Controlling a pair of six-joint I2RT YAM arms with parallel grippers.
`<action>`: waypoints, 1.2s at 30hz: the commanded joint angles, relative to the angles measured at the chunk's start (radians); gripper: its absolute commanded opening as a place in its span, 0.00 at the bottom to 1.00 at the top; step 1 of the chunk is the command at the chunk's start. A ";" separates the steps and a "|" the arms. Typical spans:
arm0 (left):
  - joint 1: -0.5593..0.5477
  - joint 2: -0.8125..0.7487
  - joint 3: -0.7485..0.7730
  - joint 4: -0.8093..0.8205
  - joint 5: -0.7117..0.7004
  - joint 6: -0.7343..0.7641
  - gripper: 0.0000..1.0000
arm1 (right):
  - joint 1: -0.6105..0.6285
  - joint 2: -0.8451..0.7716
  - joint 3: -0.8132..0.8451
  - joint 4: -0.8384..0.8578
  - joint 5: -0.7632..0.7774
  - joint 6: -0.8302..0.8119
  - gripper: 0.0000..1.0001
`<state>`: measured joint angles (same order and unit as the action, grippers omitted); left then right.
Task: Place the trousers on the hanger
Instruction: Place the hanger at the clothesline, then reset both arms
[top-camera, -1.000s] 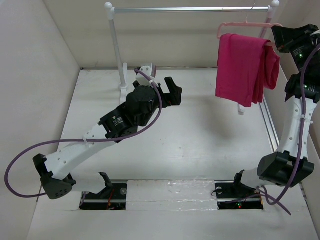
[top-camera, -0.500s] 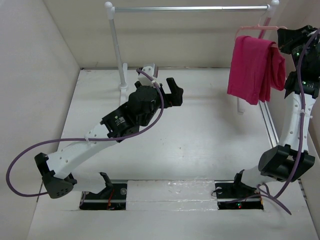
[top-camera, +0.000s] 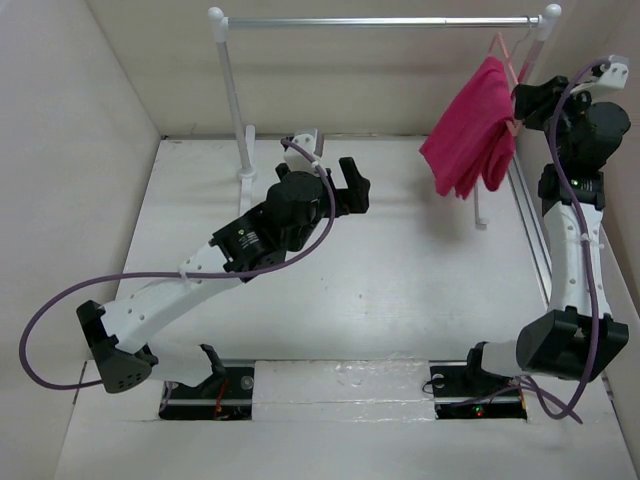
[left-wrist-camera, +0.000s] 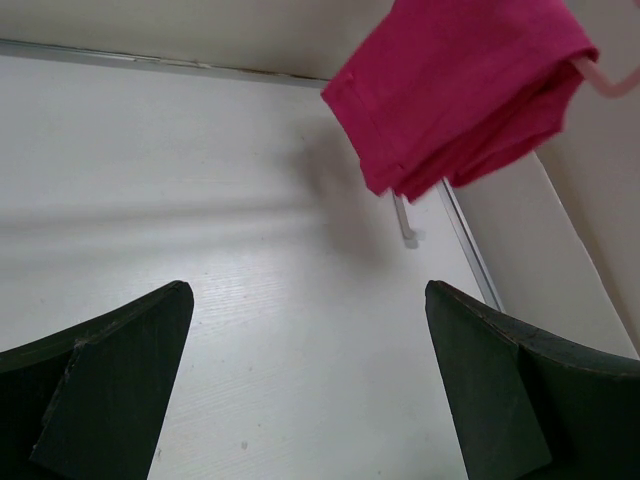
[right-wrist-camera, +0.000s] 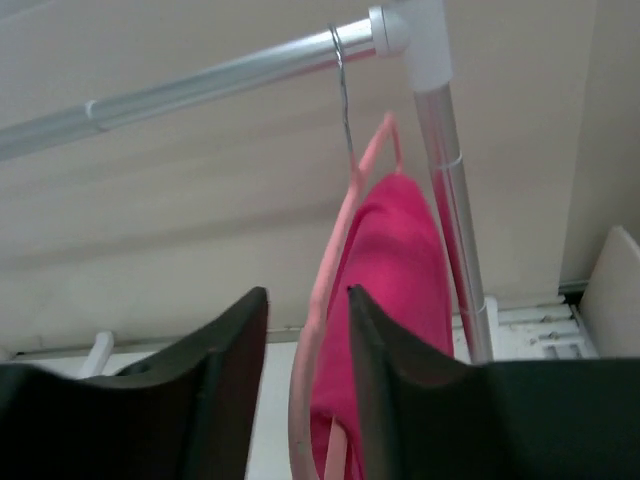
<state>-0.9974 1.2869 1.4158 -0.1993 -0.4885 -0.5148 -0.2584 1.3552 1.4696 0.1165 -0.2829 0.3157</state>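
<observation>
Trousers (top-camera: 470, 130) are draped over the pale-pink hanger (right-wrist-camera: 335, 240), which is hooked on the rack bar (top-camera: 380, 19) — little is judged left beyond withdrawal. The right gripper (right-wrist-camera: 308, 295) is parted loosely around the hanger; the left gripper (left-wrist-camera: 305, 290) is spread wide and empty.

We see a flat white-painted tabletop (top-camera: 400, 290) closed in by pale beige walls. At its far left the round white foot of a rack post (top-camera: 245, 172) stands on it, and a second white post foot (top-camera: 481, 222) stands near the right side. A thin silver metal rail (top-camera: 538, 250) runs along the right edge, and two black arm mounting plates (top-camera: 205, 390) sit at the near edge
</observation>
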 joint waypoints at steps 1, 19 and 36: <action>0.000 -0.003 -0.008 0.027 0.004 -0.011 0.99 | 0.011 -0.042 -0.044 0.022 0.040 -0.047 0.48; 0.000 0.040 0.000 -0.048 -0.053 -0.028 0.99 | 0.047 -0.198 -0.124 -0.282 -0.027 -0.108 0.88; 0.152 -0.109 -0.333 -0.046 0.219 -0.209 0.99 | 0.410 -0.677 -0.716 -0.737 0.005 -0.348 1.00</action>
<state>-0.8486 1.2701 1.1282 -0.2588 -0.2775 -0.6579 0.0849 0.7639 0.7860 -0.5209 -0.2958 0.0353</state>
